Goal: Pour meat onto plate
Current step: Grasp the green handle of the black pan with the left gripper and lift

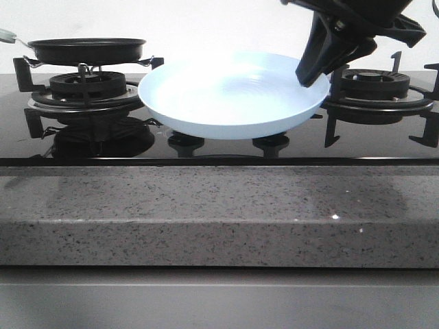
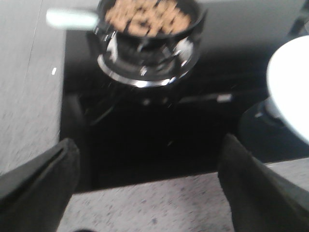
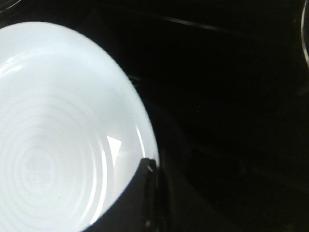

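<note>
The pale blue-white plate (image 1: 226, 96) is over the middle of the hob, tilted a little. My right gripper (image 1: 312, 72) is shut on its right rim; in the right wrist view one finger lies over the inside of the plate (image 3: 58, 135) at the gripper (image 3: 152, 166). The meat (image 2: 147, 17), a heap of light brown pieces, lies in the black frying pan (image 1: 86, 49) on the left burner; the pan wall hides it in the front view. My left gripper (image 2: 149, 193) is open and empty above the counter's edge, well short of the pan.
The pan's pale handle (image 2: 72, 19) points away to the left. A second burner with black grates (image 1: 377, 86) is at the right. Knobs (image 1: 185, 142) sit under the plate. A speckled grey stone counter (image 1: 219, 212) runs along the front.
</note>
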{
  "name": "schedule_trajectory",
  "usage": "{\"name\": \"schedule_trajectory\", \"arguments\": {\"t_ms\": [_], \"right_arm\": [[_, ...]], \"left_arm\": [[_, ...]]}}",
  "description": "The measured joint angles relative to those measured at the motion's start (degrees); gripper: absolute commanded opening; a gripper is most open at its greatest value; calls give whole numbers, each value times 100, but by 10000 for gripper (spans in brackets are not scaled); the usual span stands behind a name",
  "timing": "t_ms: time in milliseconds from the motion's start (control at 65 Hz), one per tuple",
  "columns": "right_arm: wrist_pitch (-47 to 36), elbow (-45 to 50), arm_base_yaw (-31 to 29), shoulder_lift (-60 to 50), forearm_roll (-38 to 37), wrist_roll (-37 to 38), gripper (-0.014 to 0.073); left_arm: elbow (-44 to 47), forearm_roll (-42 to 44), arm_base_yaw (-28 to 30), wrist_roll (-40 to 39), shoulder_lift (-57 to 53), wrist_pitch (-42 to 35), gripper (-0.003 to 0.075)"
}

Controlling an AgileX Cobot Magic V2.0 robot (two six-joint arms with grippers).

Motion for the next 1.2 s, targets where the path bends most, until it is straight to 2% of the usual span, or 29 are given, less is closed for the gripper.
{"name": "schedule_trajectory", "arguments": {"t_ms": [123, 231, 477, 600, 831, 1200], "right_arm": [[0, 0, 0, 0, 0, 0, -113], [11, 0, 0, 0, 0, 0, -113], [11, 0, 0, 0, 0, 0, -113], [11, 0, 0, 0, 0, 0, -113], [11, 0, 0, 0, 0, 0, -113], [11, 0, 0, 0, 0, 0, -113]], "left_arm": [[-621, -25, 385, 36, 803, 385, 586], [-1083, -474, 878, 347, 1488, 468, 586], [-1644, -3219, 2102, 2023, 2597, 683, 586], [-1834, -4195, 2475, 2399, 3128, 698, 586], [-2313, -5191, 2613, 2536, 4178, 609, 586], [-2844, -6150, 2613, 2561, 5379, 410, 585]]}}
